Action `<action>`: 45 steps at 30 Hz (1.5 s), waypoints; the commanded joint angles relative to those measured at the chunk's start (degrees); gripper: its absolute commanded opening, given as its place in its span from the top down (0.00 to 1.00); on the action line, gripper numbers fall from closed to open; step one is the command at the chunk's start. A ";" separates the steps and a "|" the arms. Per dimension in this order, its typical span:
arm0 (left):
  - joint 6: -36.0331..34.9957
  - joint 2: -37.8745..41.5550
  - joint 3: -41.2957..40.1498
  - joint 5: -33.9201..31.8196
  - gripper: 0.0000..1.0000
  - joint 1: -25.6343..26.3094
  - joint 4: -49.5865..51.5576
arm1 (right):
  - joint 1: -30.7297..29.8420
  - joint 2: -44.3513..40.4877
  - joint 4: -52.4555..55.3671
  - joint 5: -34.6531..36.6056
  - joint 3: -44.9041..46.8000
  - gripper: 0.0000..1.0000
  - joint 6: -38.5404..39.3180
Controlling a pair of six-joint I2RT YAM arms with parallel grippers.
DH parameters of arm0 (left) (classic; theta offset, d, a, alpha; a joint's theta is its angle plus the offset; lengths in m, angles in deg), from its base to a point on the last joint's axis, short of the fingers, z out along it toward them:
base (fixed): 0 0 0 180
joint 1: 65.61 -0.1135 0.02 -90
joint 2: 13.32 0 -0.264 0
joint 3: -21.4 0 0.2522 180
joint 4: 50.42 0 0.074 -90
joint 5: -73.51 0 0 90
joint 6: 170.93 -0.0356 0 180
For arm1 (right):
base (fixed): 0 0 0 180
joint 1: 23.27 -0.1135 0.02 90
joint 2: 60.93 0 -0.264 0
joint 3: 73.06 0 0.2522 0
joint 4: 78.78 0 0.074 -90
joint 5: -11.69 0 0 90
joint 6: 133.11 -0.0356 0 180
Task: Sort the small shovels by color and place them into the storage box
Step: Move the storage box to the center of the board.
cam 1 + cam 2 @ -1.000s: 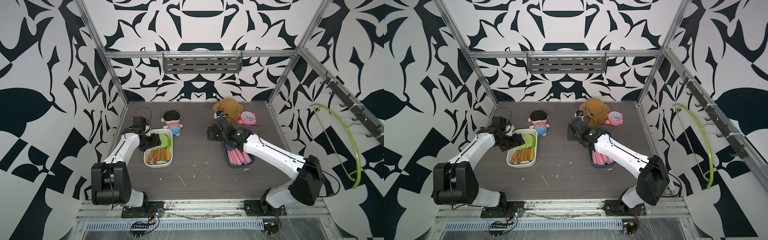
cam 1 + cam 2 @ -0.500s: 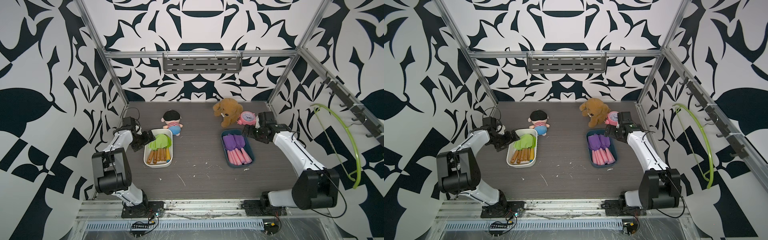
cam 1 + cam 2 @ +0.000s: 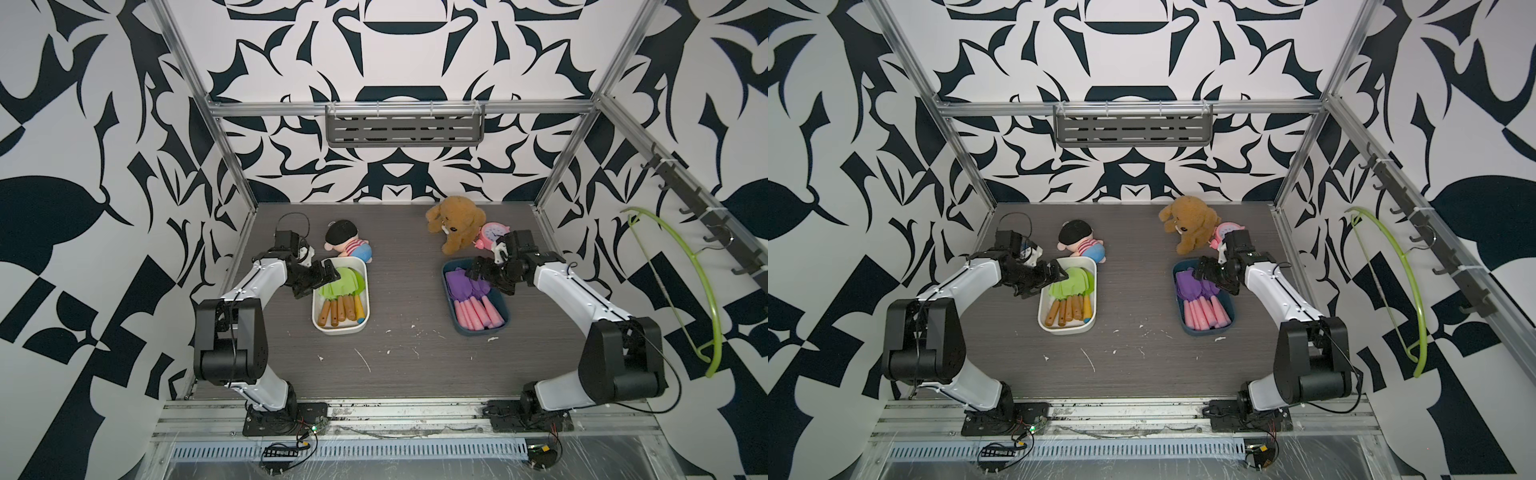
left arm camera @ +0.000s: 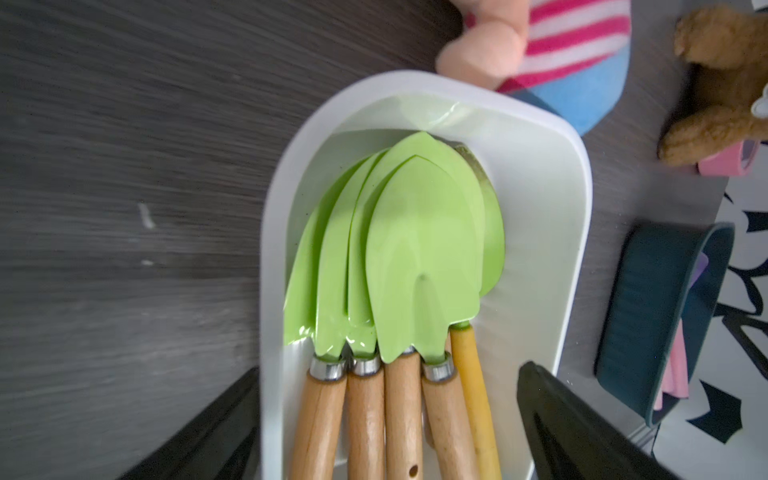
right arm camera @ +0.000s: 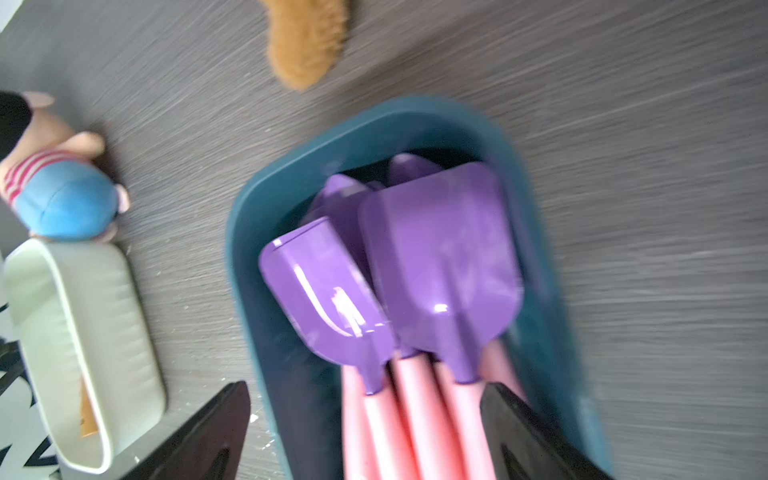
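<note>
The green shovels (image 4: 415, 257) are stacked with blades overlapping inside the white box (image 4: 540, 249), wooden handles laid side by side and one yellow handle (image 4: 473, 399) at the edge. They are found directly beneath the left gripper (image 4: 390, 368), whose jaws are spread wide and hold nothing; one finger is placed outside the box wall and the other over the opposite rim. The purple shovels (image 5: 436, 257), fitted with pink handles, are packed in the blue box (image 5: 266, 216) just under the right gripper (image 5: 365, 387). It is likewise released and empty, with one finger outside the wall and the other above the handles. Just beyond the left gripper's tips a striped plush doll (image 3: 347, 245) is laid beside the white box's end. A brown teddy bear (image 3: 455, 224) and a pink clock (image 3: 492, 235) are set near the right gripper. The two boxes are kept well apart on the dark table (image 3: 407, 357).
</note>
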 commanded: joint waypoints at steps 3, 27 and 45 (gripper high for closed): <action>1.96 -1.71 2.83 4.29 0.01 5.17 0.69 | -7.42 0.53 -4.06 1.08 -0.18 0.09 -5.46; 2.87 -3.20 3.10 5.98 0.00 10.42 -1.53 | 9.88 6.15 4.41 -0.88 -7.00 0.06 8.88; -1.04 -9.18 11.46 6.14 0.01 16.66 1.24 | -3.39 3.45 -4.38 -1.99 0.33 0.08 -3.42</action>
